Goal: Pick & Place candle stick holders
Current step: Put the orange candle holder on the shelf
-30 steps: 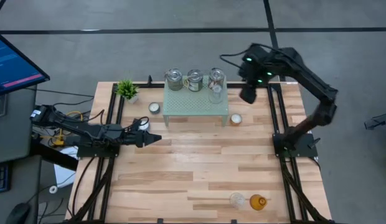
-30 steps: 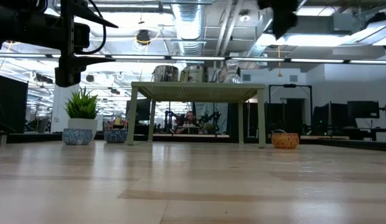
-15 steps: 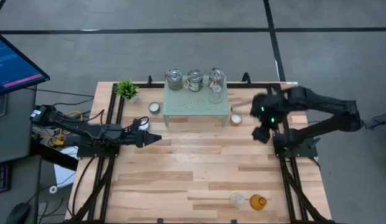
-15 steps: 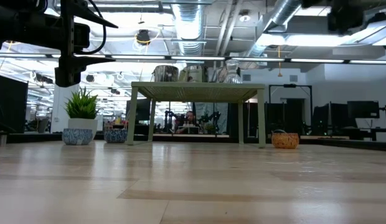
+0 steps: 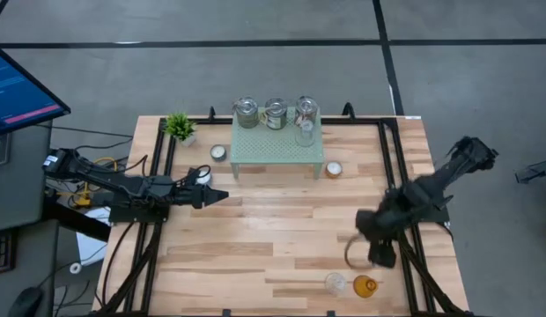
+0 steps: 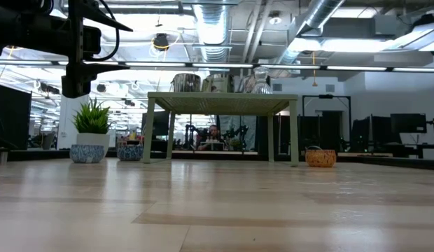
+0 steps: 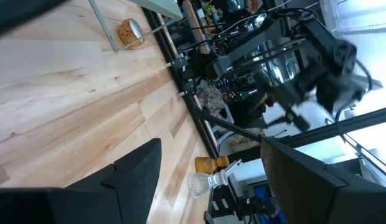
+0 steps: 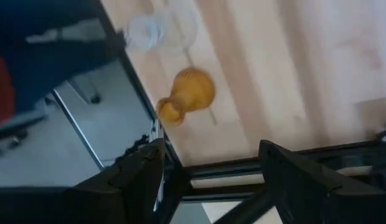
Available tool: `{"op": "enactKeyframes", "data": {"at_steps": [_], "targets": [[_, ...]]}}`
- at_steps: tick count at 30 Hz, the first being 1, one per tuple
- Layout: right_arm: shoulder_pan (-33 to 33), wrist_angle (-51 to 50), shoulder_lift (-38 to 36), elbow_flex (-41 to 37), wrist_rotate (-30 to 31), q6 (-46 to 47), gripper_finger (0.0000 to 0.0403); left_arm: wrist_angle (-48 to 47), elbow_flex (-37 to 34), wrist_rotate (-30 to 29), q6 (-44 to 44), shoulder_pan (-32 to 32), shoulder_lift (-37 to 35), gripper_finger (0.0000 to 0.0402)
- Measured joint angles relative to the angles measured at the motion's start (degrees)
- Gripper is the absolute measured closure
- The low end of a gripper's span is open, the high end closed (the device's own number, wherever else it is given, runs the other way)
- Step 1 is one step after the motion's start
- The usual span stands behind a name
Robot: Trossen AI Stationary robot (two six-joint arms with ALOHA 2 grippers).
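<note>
Three silvery jars (image 5: 275, 113) and a clear glass cup (image 5: 305, 134) stand on the pale green mesh stand (image 5: 255, 154) at the far middle. A white tealight cup (image 5: 218, 152) sits left of the stand and an orange one (image 5: 333, 168) sits right of it. An amber cup (image 5: 365, 285) and a clear cup (image 5: 335, 283) sit at the near right edge. They also show in the right wrist view, the amber cup (image 8: 190, 93) and the clear cup (image 8: 159, 31). My right gripper (image 5: 380, 255) is open above the table, just on the far side of these two. My left gripper (image 5: 222, 195) is open and empty at the left.
A small green potted plant (image 5: 179, 126) stands at the far left corner. Black frame rails (image 5: 405, 264) run along the table's left and right sides. The bare wood in the table's middle (image 5: 273, 229) is free room.
My right gripper has swung from high beside the stand's right end toward the table's near edge, ending close to the amber and clear cups at the near right. It has left the low view. Nothing on the table has moved.
</note>
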Motion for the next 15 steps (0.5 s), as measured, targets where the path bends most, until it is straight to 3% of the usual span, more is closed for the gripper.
{"op": "enactKeyframes", "data": {"at_steps": [9,15], "targets": [[11.6,10.5,7.7,0.0,1.0,16.0,0.0152,0.0,0.0,1.6,0.7,0.0,0.0,0.0126],[20.3,16.4,12.0,0.0,12.8,34.1,0.0152,0.0,0.0,2.5,2.1,0.0,0.0,0.0126]]}}
